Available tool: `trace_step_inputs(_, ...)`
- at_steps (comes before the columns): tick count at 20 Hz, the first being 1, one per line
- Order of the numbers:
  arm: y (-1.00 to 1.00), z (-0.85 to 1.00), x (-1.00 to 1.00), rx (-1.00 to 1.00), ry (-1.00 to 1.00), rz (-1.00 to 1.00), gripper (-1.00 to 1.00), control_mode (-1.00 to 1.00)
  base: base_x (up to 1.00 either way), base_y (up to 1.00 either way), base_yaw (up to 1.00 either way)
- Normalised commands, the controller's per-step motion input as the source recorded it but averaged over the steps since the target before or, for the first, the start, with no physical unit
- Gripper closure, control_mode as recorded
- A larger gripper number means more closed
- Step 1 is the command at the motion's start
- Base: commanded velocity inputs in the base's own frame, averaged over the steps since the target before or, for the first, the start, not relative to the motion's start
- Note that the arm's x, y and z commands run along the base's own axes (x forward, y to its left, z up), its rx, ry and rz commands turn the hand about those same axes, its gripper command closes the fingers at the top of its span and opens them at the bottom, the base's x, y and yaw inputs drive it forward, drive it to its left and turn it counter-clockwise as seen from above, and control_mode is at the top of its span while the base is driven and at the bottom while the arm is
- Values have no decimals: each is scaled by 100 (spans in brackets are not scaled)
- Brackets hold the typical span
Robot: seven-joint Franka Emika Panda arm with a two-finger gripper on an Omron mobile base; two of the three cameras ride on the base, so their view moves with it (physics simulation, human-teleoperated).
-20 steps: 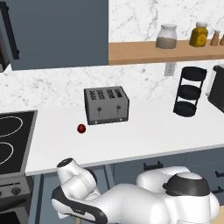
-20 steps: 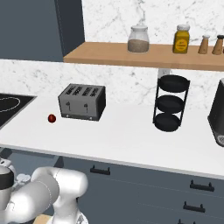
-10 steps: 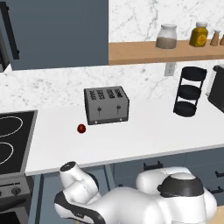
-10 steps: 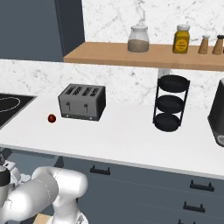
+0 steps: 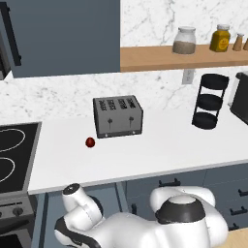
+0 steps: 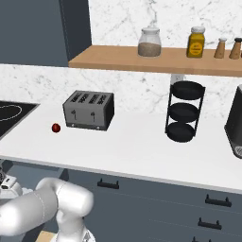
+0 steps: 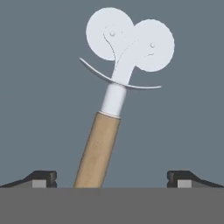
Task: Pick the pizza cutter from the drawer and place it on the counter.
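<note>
- The jaws of the gripper (image 7: 112, 177) stand wide apart with nothing clamped; in the hand view one dark tip sits at each bottom corner, well clear of the handle between them.
- One pizza cutter (image 7: 114, 92) lies on the slate floor of the drawer (image 7: 39, 109): tan handle toward the gripper, slightly tilted, white collar and curved guard beyond it, two overlapping pale wheels at the far end.
- Bare drawer floor lies on both sides of the cutter and beyond its wheels; no drawer wall shows.
- The white desk (image 5: 160, 152) carries one toaster (image 5: 117, 116), one small dark red ball (image 5: 90, 142) just left of and nearer than it, and one black three-tier stand (image 5: 209, 100) to the right.
- A wide bare stretch runs along the near edge of the desk, in front of the toaster and stand.
- The wooden shelf (image 6: 118, 56) above holds one glass jar (image 6: 149, 42), one yellow jar (image 6: 196, 42) and two small shakers (image 6: 227, 48).
</note>
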Motion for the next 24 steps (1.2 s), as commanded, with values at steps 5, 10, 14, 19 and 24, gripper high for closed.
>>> trace_step_inputs(5, 6, -29, 7, 0, -5, 0, -100, -100, 0, 0, 0)
trace_step_inputs(10, 0, -36, 0, 0, -6, 0, -100, -100, 0, 0, 0)
trace_step_inputs(14, 0, -40, 15, 0, -7, 0, -100, -100, 0, 0, 0)
trace_step_inputs(19, 1, -50, 26, 0, -9, 0, -100, -100, 0, 0, 0)
trace_step_inputs(24, 8, -89, 9, 0, -11, 0, 100, -100, 0, 0, 0)
